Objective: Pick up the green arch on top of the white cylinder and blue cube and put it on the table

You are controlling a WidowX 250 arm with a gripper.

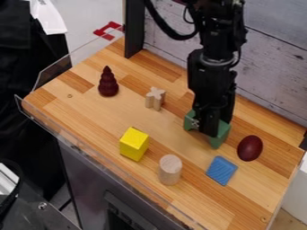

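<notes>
The black gripper [208, 129] points straight down at the right of centre, over the middle of the green arch [220, 136]. Both ends of the arch show on either side of it, while its middle is hidden behind the gripper. The arch is low at the tabletop [90, 110]; whether it touches the wood I cannot tell. A pale cylinder [170, 170] stands upright nearer the front edge, with nothing on it. To its right lies the blue block [221, 170], its top bare, apart from both the cylinder and the arch.
A yellow block [133, 143] sits left of the pale cylinder. Behind it stand a cross-shaped wooden piece [155, 98] and a dark red tiered piece [108, 82]. A dark red egg [250, 148] lies close to the arch's right. A wall runs behind the table.
</notes>
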